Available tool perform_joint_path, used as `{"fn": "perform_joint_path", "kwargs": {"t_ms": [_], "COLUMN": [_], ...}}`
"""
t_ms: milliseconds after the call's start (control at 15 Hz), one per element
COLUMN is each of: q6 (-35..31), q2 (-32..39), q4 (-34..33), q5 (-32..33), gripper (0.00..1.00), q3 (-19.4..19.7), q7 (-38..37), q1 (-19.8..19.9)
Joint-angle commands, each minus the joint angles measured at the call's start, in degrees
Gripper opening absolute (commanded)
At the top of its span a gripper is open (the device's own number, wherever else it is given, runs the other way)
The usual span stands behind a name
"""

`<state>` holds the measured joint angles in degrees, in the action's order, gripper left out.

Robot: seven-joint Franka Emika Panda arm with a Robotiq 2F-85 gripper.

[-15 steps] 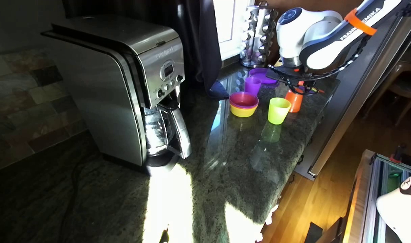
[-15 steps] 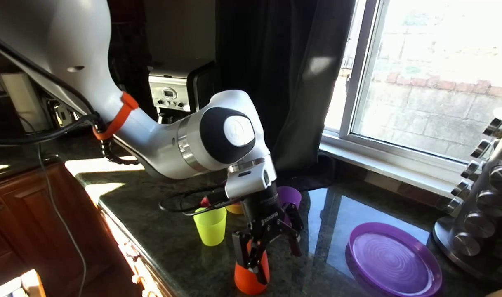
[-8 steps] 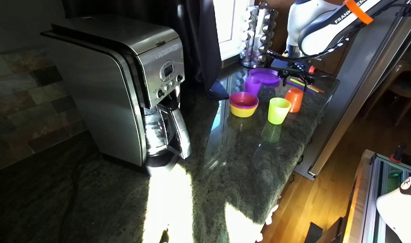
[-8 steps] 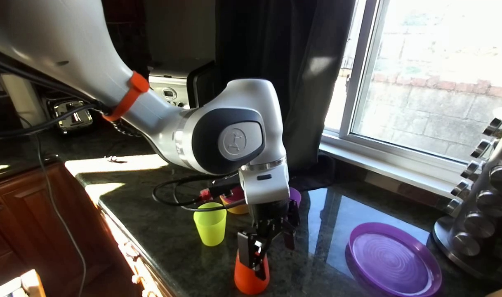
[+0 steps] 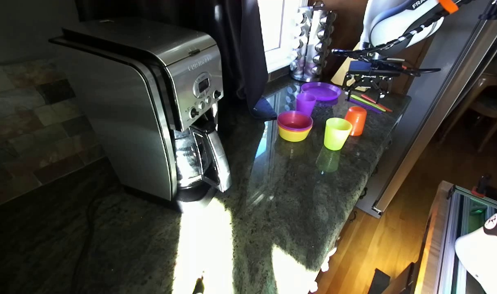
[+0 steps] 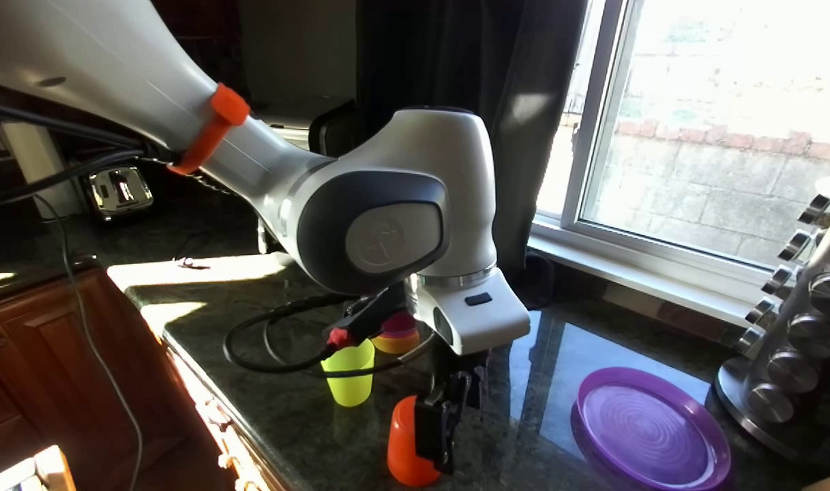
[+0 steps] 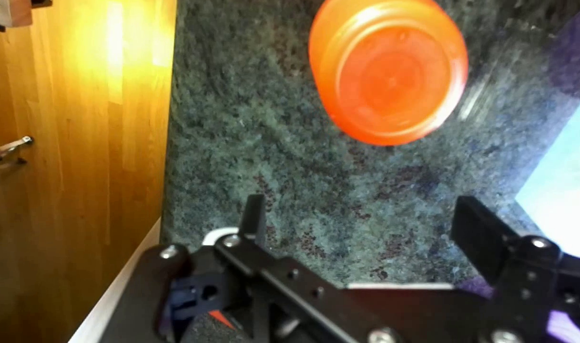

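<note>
My gripper (image 7: 360,205) stands open, with only dark speckled countertop (image 7: 337,190) between its fingers. Ahead of the fingertips in the wrist view is an orange cup (image 7: 394,81), upside down and not touched there. In an exterior view the gripper (image 6: 461,436) partly covers that orange cup (image 6: 404,443). Elsewhere the gripper (image 5: 364,100) appears above several thin coloured utensils (image 5: 364,104), behind the orange cup (image 5: 356,120). An upright lime cup (image 5: 337,134) is close beside the orange one. Stacked bowls (image 5: 294,128), a purple cup (image 5: 305,104) and a purple plate (image 5: 322,92) stand nearer the window.
A steel coffee maker (image 5: 150,102) occupies the counter's near part. Beside the purple plate (image 6: 650,429) rises a spice rack (image 6: 796,354) under the window. A dark curtain (image 6: 469,136) hangs behind the arm. Past the counter edge lies wooden floor (image 7: 80,143).
The arm has kept the open gripper almost in place, near the orange cup and the utensils. Its hand has turned and now points more straight down. Cups, bowls and plate stayed put.
</note>
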<state>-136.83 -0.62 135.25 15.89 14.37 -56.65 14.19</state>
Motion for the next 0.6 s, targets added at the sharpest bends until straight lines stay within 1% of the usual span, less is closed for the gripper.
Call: {"fn": "perform_joint_path", "kwargs": {"t_ms": [0, 133, 200, 333, 467, 533], "q6": [0.12, 0.12, -0.66, -2.97, -5.15, -7.14], "q2": [-0.18, -0.23, -0.04, 0.26, 0.03, 0.53], "q4": [-0.07, -0.05, -0.07, -0.39, -0.33, -0.57], "q5": [-0.14, -0.17, 0.86, 6.12, 11.0, 11.99], "gripper": [1.0, 1.0, 1.0, 1.0, 1.0, 1.0], "q3": [-0.11, -0.15, -0.15, 0.74, 1.81, 2.51], "q7": [0.71, 1.04, 1.04, 1.71, 4.97, 8.66], "q1": [0.23, 0.21, 0.23, 1.15, 2.16, 2.75]}}
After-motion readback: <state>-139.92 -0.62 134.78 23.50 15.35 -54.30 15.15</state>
